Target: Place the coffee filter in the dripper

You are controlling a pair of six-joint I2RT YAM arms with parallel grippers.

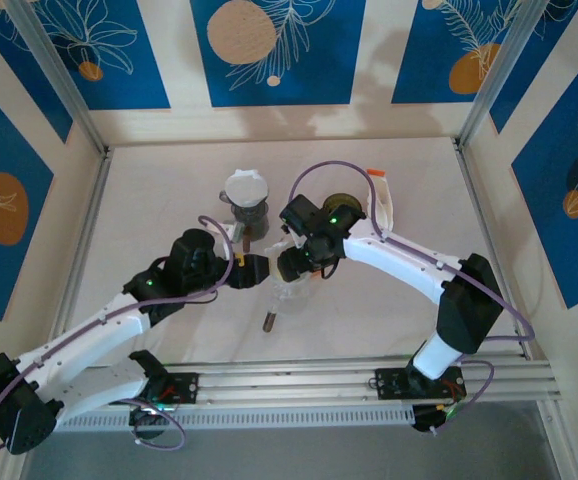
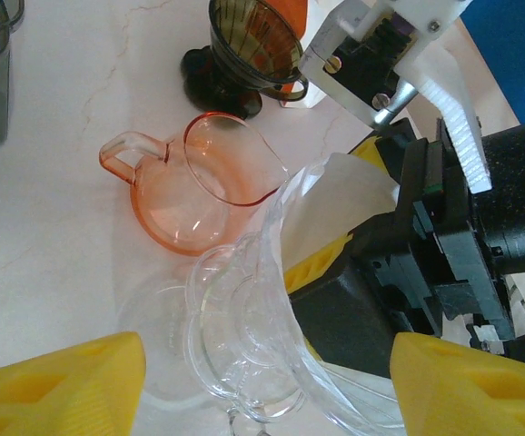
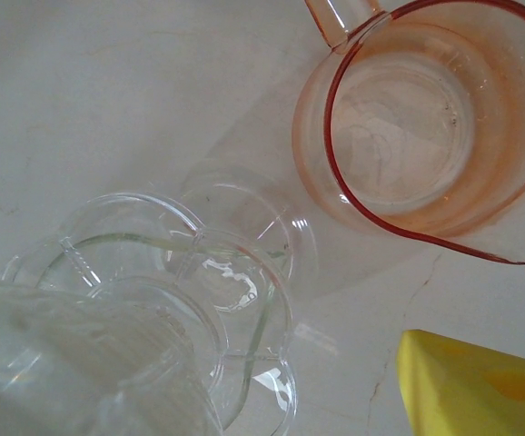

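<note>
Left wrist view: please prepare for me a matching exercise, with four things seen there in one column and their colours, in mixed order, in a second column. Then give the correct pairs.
Things
1. pitcher
2. far dripper
3. near dripper
4. paper filter

Colours
a. clear, no tint
b. dark brown
c. white
d. pink-orange

Pairs: 1-d, 2-b, 3-a, 4-c
</note>
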